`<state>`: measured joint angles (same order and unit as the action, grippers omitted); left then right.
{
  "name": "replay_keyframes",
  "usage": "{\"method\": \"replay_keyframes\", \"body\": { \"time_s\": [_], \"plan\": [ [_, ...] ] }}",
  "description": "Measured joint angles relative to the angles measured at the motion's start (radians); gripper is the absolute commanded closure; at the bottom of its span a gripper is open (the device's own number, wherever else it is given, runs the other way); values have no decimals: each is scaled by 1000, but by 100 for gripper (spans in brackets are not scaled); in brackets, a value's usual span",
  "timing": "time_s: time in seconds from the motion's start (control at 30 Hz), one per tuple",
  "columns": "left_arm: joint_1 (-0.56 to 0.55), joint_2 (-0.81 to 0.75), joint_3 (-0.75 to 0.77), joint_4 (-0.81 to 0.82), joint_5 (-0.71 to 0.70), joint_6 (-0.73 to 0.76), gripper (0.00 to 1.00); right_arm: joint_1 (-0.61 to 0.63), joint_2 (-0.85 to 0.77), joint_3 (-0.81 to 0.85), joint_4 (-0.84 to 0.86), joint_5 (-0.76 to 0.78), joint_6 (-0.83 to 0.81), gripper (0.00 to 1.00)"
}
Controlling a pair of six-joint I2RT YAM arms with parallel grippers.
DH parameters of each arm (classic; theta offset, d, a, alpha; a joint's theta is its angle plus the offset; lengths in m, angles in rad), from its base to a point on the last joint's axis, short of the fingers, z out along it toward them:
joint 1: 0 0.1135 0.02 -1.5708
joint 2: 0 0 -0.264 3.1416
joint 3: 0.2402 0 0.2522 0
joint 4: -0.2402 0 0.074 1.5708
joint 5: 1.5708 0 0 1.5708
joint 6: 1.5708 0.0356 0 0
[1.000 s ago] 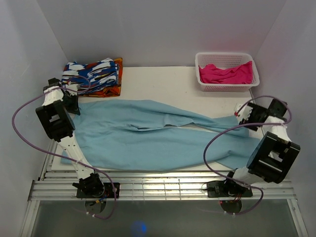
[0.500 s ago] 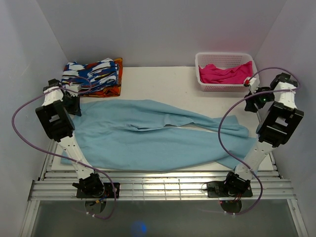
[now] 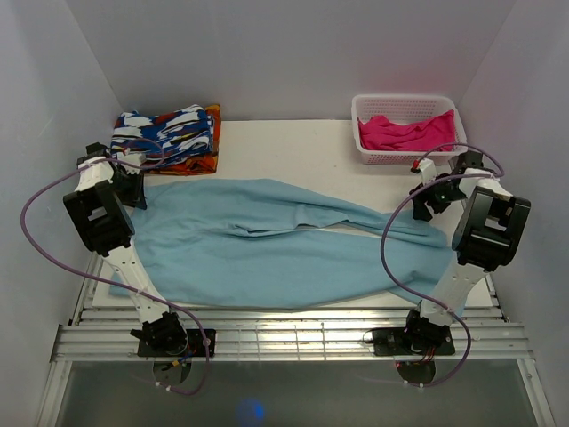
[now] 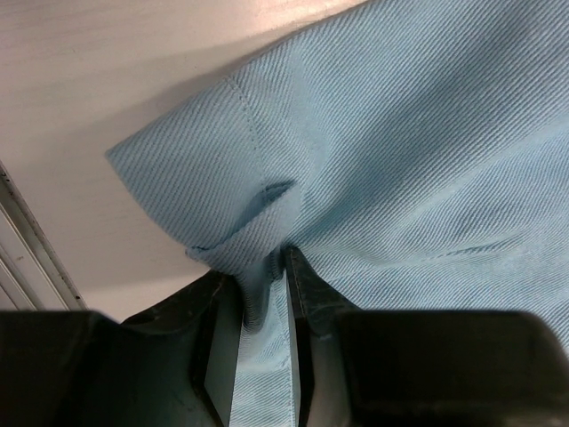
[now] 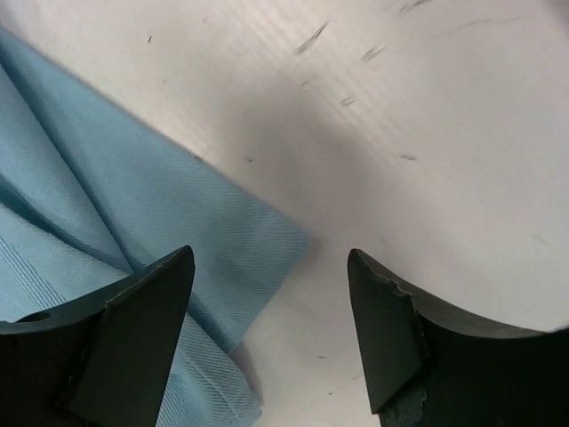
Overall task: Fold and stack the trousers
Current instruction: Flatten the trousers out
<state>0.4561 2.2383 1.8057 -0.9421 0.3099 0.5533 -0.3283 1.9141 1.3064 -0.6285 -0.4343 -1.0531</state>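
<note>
The trousers point(image 3: 267, 249) lay flat on the table point(image 3: 302, 147). The left gripper point(image 4: 265, 267) clamped one corner — likely to anchor the fold — and the right gripper point(image 5: 267, 267) hovered, jaws apart, over a leg end.

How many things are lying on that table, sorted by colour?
Light-blue trousers, spread flat: 1
Pink garment, in the basket: 1
Blue-white-orange patterned folded cloth, counted as one pile: 1
White basket: 1
Total: 4
</note>
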Motion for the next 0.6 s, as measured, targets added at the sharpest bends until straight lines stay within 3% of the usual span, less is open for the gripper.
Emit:
{"method": "replay_keyframes", "body": {
  "time_s": [0.3,0.6],
  "plan": [
    [0,0,-1,0,0,5,65,-12,14,173,-20,-55,69,25],
    [0,0,0,0,0,3,66,11,27,-6,64,32,24,25]
  ]
}}
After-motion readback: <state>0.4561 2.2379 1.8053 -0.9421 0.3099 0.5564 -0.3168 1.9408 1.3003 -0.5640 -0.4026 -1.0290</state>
